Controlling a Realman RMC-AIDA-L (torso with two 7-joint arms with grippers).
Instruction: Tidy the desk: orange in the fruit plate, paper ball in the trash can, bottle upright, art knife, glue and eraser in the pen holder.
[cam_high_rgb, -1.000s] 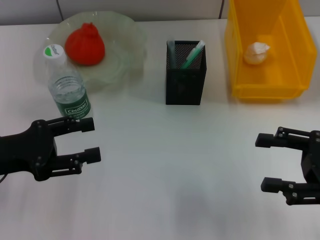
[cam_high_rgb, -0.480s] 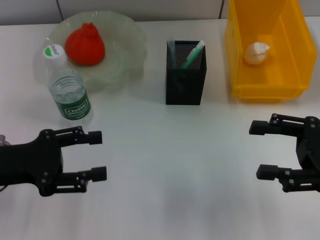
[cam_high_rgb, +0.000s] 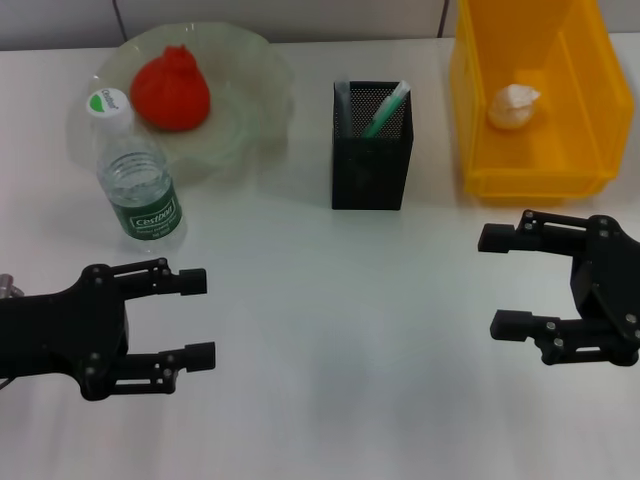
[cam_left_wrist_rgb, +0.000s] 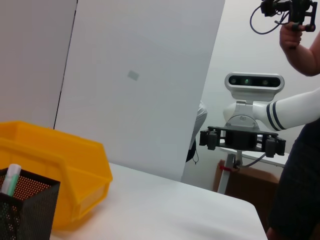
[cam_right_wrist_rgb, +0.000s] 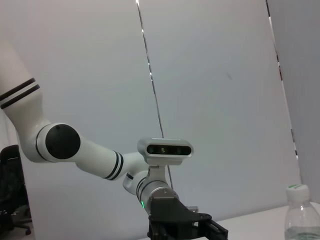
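The orange (cam_high_rgb: 170, 90) lies in the clear glass fruit plate (cam_high_rgb: 250, 110) at the back left. In front of the plate the bottle (cam_high_rgb: 135, 175) stands upright; its cap also shows in the right wrist view (cam_right_wrist_rgb: 300, 212). A black mesh pen holder (cam_high_rgb: 371, 150) holds green and white items, and its corner appears in the left wrist view (cam_left_wrist_rgb: 25, 207). The paper ball (cam_high_rgb: 512, 106) rests inside the yellow trash can (cam_high_rgb: 580, 180). My left gripper (cam_high_rgb: 198, 318) hovers open at the front left, empty. My right gripper (cam_high_rgb: 503, 282) hovers open at the front right, empty.
White tabletop (cam_high_rgb: 340, 350) stretches between the two grippers. The yellow bin (cam_left_wrist_rgb: 60, 170) also fills the left wrist view beside the pen holder. A person's arm (cam_left_wrist_rgb: 300, 35) holding a device shows far behind the robot.
My left gripper has drifted toward the table's front and slightly right. My right gripper has moved left and a little away from the front edge. Both stay open.
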